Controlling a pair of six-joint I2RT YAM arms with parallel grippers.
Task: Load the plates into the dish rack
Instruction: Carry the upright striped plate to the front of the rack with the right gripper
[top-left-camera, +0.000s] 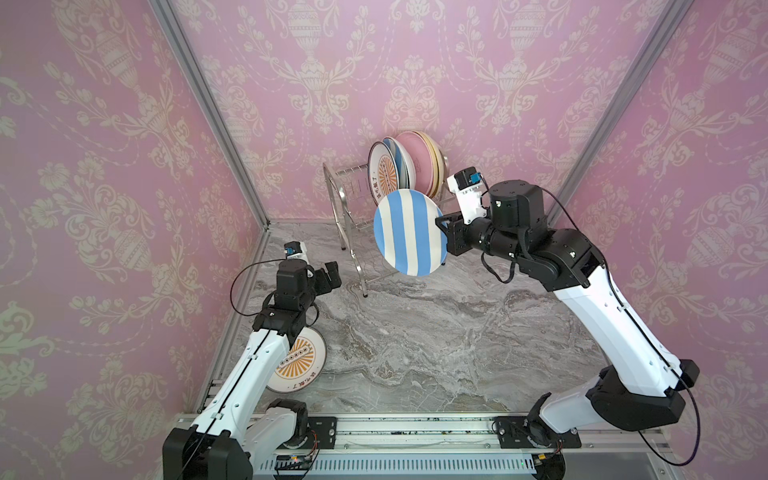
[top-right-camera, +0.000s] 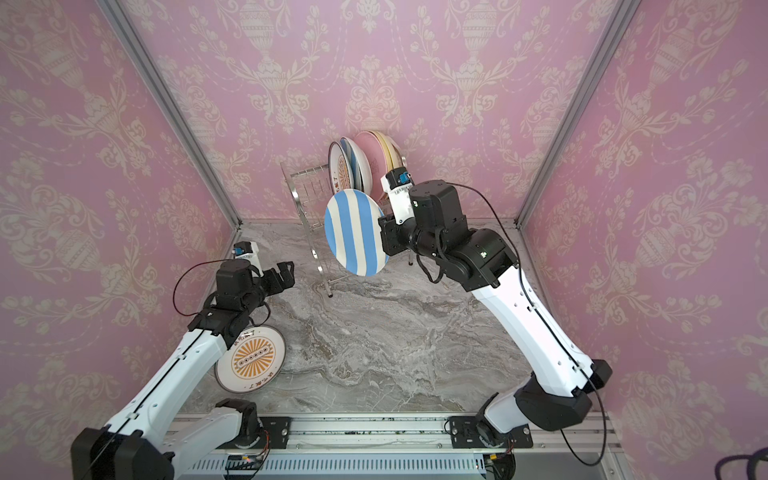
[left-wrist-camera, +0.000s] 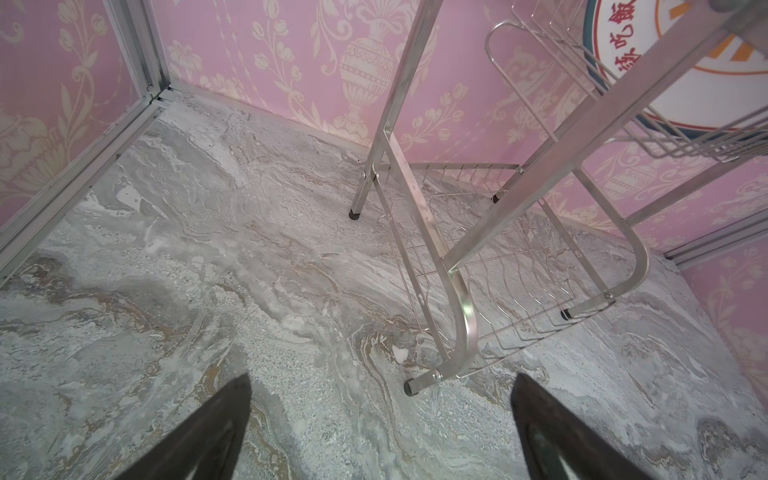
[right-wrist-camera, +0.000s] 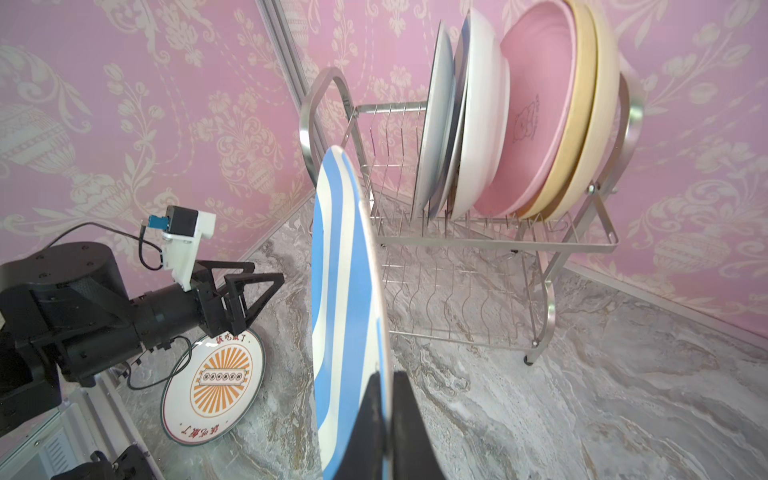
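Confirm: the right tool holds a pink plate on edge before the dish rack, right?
No: the right tool holds the blue-and-white striped plate on edge before the dish rack; the pink plate stands in the rack, as the right wrist view shows.

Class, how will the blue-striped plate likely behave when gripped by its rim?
The blue-striped plate looks stiff: pinched only at its rim by the right gripper, it shows no sag. Its smooth glaze probably makes it slippery, so it may pivot. Likely ceramic, it could chip against the dish rack.
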